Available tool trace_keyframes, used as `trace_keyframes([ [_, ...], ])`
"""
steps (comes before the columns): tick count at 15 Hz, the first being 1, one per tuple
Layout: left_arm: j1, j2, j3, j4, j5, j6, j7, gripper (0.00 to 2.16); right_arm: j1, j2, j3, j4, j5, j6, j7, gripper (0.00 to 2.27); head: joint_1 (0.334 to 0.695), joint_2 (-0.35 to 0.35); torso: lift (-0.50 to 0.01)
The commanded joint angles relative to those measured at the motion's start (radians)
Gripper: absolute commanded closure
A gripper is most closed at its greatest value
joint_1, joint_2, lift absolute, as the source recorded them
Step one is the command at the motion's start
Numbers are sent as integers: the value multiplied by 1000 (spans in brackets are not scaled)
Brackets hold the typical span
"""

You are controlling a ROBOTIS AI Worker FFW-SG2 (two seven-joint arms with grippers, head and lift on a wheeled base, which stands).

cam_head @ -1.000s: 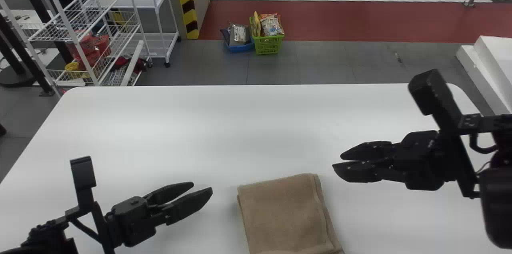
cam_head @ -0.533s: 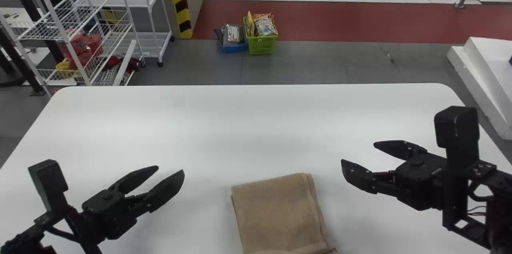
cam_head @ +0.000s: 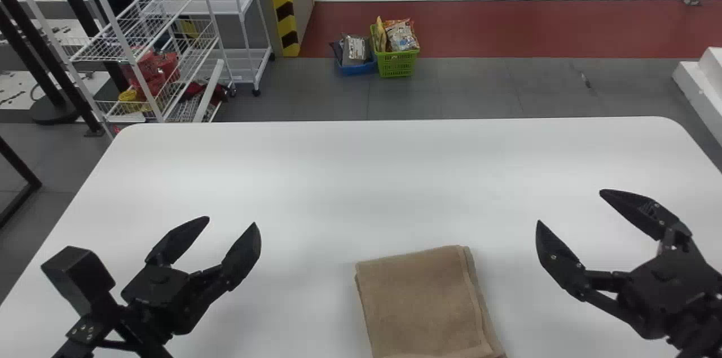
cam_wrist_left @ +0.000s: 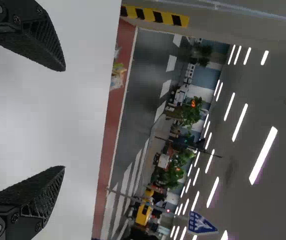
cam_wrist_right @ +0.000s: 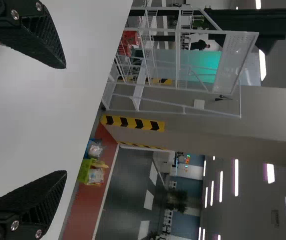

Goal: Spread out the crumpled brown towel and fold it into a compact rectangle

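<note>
The brown towel point(cam_head: 426, 301) lies flat as a compact folded stack at the near middle of the table, its near end cut off by the bottom edge. To its left my left gripper point(cam_head: 231, 221) is held open, apart from the towel; the left wrist view has the left gripper point(cam_wrist_left: 62, 119) with a wide gap between its fingers. On the towel's other side, my right gripper point(cam_head: 569, 206) is also open and apart from it. Nothing lies between the fingers of the right gripper point(cam_wrist_right: 65, 120) in the right wrist view.
The white table point(cam_head: 350, 177) extends around the towel. Past its far edge stand a wire shelf point(cam_head: 152, 36) on the left and a green basket point(cam_head: 397, 63) with packages on the floor. A white block point(cam_head: 702, 87) stands beyond the far right corner.
Both grippers have opened wider. The right one, nearly shut a second ago, has drawn away from the towel to the right; the left has moved back leftward. The head view has shifted slightly.
</note>
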Motion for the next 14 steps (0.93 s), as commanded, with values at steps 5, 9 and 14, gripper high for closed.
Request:
trace_keyframes([
  [5, 28, -2, 1, -23, -111, 47, -15, 124, 29, 3, -18, 10, 0, -85, -1, 60, 695, 45, -127],
  [9, 39, -3, 46, -22, -71, -18, 31, 124, 29, 3, 46, 12, 7, -82, -13, 63, 695, 98, -127],
  [14, 71, -3, 81, -22, 36, -168, 103, 130, 32, 3, 49, 25, 0, -100, -21, 63, 695, 170, -127],
])
